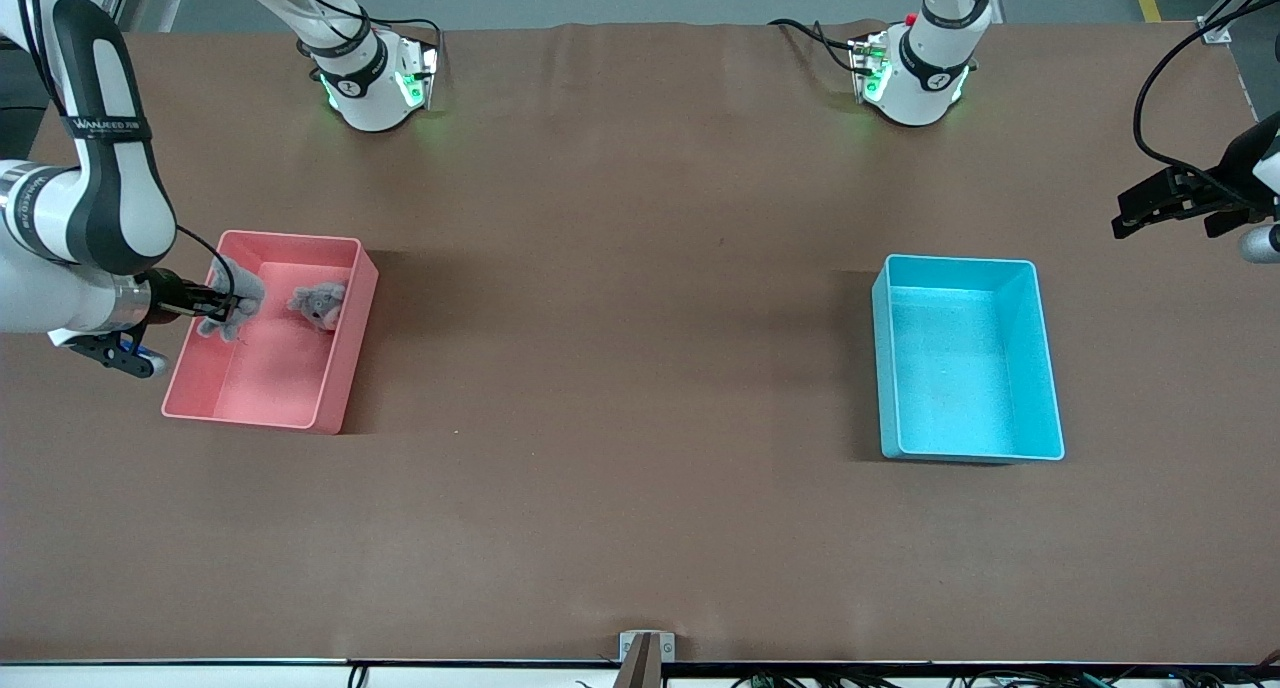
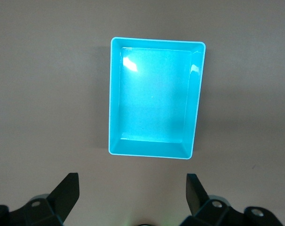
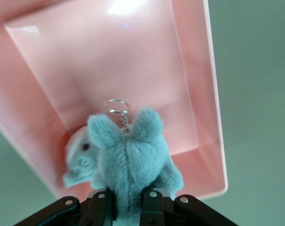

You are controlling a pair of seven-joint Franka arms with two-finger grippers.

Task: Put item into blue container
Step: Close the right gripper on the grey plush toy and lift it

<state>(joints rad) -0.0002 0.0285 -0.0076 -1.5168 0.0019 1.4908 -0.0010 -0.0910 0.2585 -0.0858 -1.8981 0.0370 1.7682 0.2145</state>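
Note:
The item is a grey plush toy (image 1: 238, 293) (image 3: 128, 160) with a metal key ring (image 3: 116, 106). My right gripper (image 1: 218, 308) (image 3: 128, 200) is shut on it, above the pink bin (image 1: 345, 368) (image 3: 133, 56), by the wall at the right arm's end. The toy no longer touches the bin floor. A second grey plush (image 1: 318, 305) (image 3: 79, 157) lies in that bin. The blue container (image 1: 960, 378) (image 2: 152, 108) stands with nothing in it toward the left arm's end. My left gripper (image 1: 1122, 218) (image 2: 131, 188) hangs open above the table beside it.
Brown table covering (image 1: 620, 318) spreads between the two bins. Both arm bases (image 1: 375, 83) (image 1: 915, 73) stand along the table edge farthest from the front camera. A small bracket (image 1: 646, 653) sits at the nearest edge.

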